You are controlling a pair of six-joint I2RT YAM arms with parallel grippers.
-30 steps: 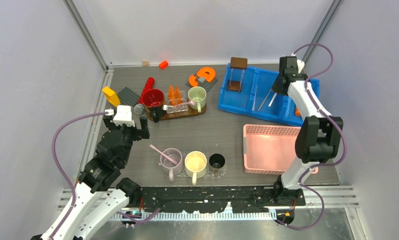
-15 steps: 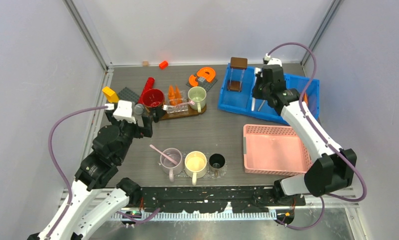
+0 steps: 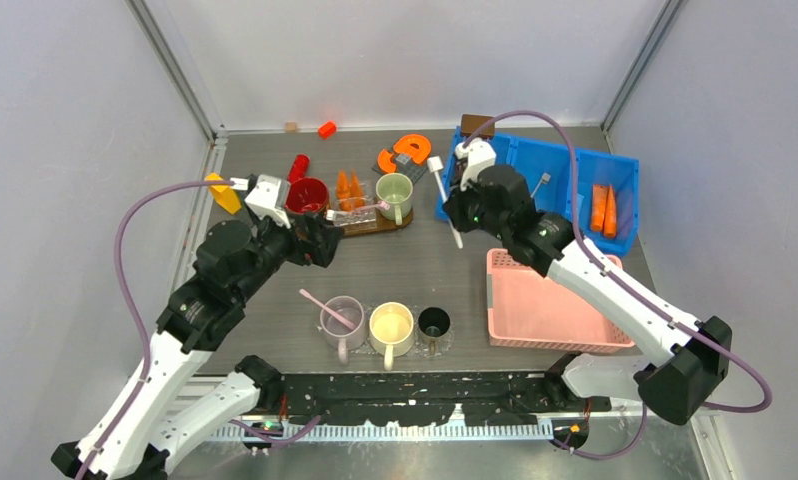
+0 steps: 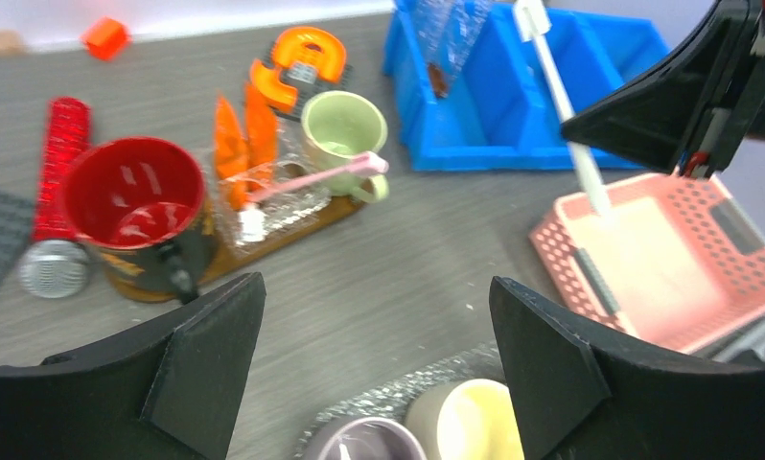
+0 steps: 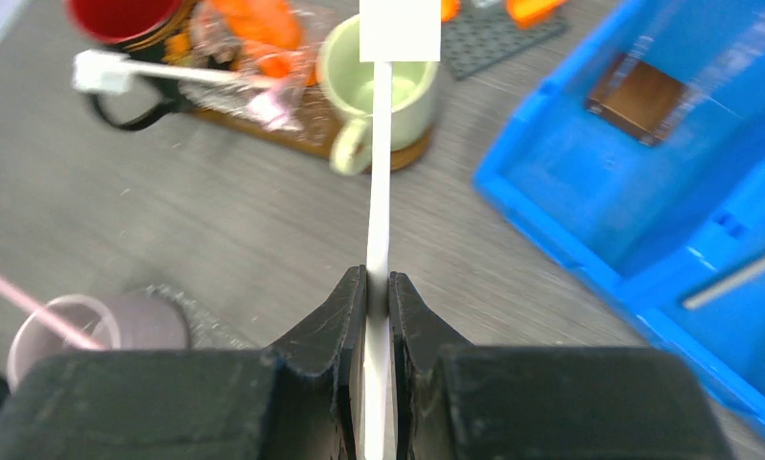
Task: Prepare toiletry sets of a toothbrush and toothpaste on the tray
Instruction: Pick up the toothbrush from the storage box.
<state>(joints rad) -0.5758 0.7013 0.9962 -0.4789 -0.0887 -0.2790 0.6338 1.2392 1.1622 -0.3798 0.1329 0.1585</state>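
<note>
- Top view: the right gripper point(image 3: 456, 212) is clamped on a white toothbrush point(image 3: 441, 181). It holds the toothbrush in the air, head up, between the bin point(image 3: 575, 198) and the tray point(image 3: 395, 224). The left gripper point(image 3: 313, 240) hovers by the tray's left end with jaws wide apart and empty. If both arms crowd the tray, they could clash.
- Left wrist: the toothbrush point(image 4: 572, 134) leans over near the basket point(image 4: 666, 278). Orange toothpaste point(image 4: 244, 134) tubes stand on the tray point(image 4: 312, 218), and a pink toothbrush point(image 4: 312, 175) lies across them. A careless placement could knock these over.
- Right wrist: the fingers point(image 5: 345, 302) pinch the stick near its middle, leaving most of its length free. It could pivot in the grip or strike the green mug point(image 5: 403, 105). The toothbrush point(image 5: 381, 192) looks slim, straight and white, with a square head.
</note>
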